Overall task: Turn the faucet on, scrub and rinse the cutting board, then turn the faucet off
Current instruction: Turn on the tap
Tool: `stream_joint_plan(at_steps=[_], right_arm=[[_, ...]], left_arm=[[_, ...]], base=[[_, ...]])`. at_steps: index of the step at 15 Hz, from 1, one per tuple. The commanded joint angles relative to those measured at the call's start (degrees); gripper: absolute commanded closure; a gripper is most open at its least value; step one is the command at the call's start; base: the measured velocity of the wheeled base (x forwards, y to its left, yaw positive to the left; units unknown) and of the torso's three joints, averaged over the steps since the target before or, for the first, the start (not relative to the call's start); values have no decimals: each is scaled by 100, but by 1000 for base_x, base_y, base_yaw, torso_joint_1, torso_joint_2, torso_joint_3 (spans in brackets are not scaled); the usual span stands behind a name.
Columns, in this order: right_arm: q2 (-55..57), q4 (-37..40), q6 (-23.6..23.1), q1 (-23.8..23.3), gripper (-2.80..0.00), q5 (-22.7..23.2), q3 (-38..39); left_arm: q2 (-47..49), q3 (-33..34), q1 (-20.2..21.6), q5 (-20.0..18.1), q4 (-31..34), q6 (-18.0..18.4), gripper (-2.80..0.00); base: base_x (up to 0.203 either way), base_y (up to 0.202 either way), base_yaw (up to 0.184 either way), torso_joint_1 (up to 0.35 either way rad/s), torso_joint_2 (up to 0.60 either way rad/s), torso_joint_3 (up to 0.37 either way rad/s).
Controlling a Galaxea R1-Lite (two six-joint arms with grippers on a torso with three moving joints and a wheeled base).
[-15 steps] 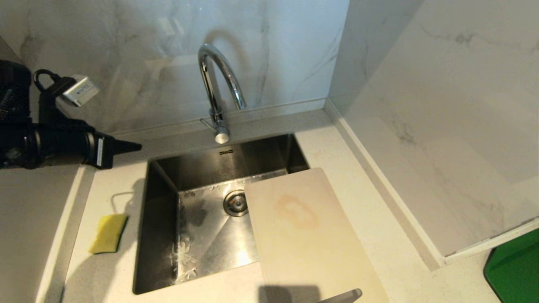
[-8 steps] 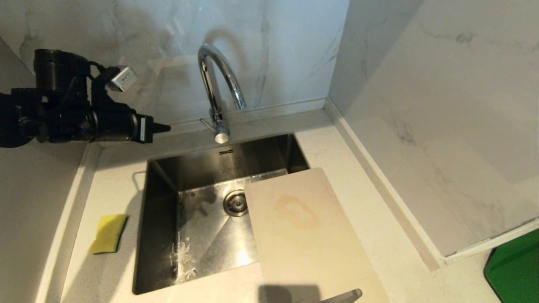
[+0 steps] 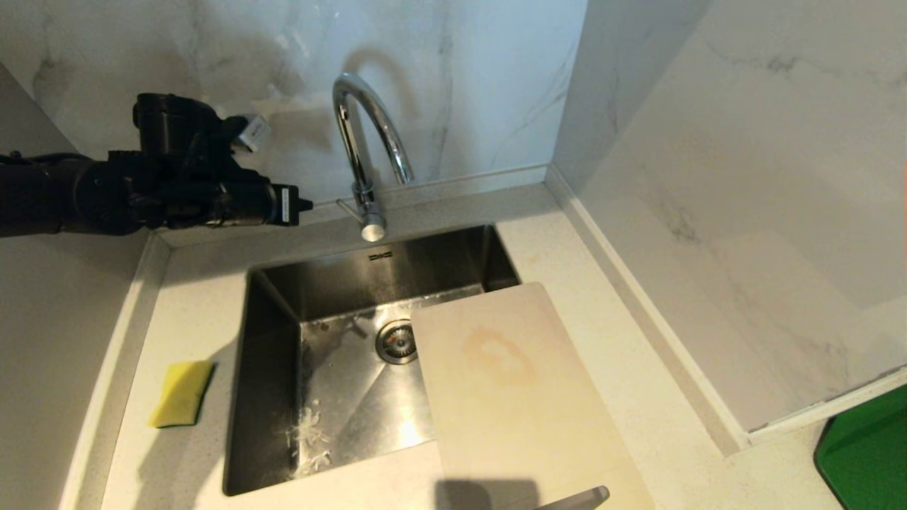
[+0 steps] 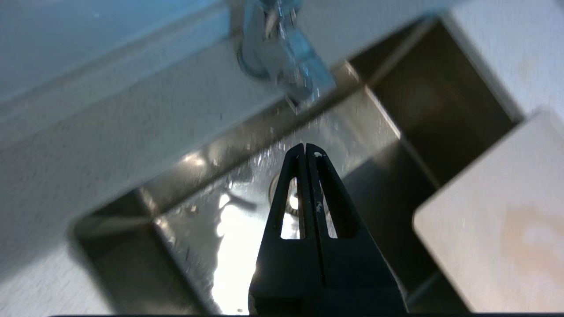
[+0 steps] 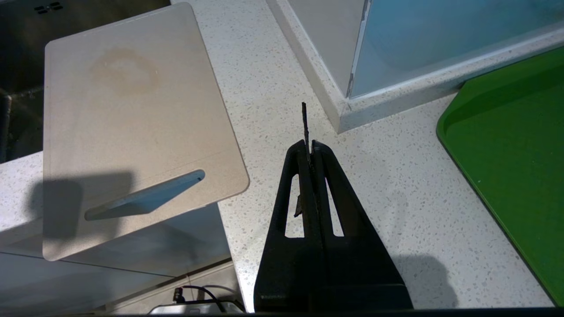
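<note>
The chrome gooseneck faucet (image 3: 365, 142) stands behind the sink, with its small lever (image 3: 346, 206) sticking out left at the base. No water shows at the spout. My left gripper (image 3: 306, 205) is shut and empty, level with the lever and a short gap left of it. In the left wrist view its tips (image 4: 305, 147) point over the basin, with the faucet (image 4: 282, 57) blurred beyond. The beige cutting board (image 3: 517, 397), ring-stained, lies half over the sink's right side. My right gripper (image 5: 310, 145) is shut above the counter beside the cutting board (image 5: 132, 123); a thin dark sliver sticks out between its tips.
A yellow sponge (image 3: 181, 394) lies on the counter left of the steel sink (image 3: 269, 319). Marble walls close the back and right. A green tray (image 3: 864, 453) sits at the far right, also in the right wrist view (image 5: 511, 145).
My left arm has swung rightward along the back wall, bringing the shut gripper from the far left up close to the faucet's lever. Board, sponge and right gripper have not moved.
</note>
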Motion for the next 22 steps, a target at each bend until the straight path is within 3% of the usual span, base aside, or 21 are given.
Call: stream_joint_plan(at_steps=[1,4,6,11,15,22], right_arm=[[-9,-2,0,3,0,-3,0],[-9,1,0,2,0,-3,0],[-9,-4,0,0,0,-3,0],[-9,-6,0,2,0,-3,0],[-9,-6,0,3,0,-3,0],[-9,-4,0,3,0,-3,0]], left_arm=[[398,-370,-23,38,-35,-83,0],[627,-435,-23,171,-584,-96,0],[700,-560,-23,175,-607,-131,0],[1004,-1225,-89,205,-813,-850,0],[1132,-1249,-134,311,-901,-1031,0],[1376,-1269,-181,480,-1336,-860,0]], base=[[0,0,0,0,0,0],[0,0,0,0,0,0],[0,0,0,0,0,0],[0,0,0,0,0,0],[0,0,0,0,0,0],[0,0,0,0,0,0]])
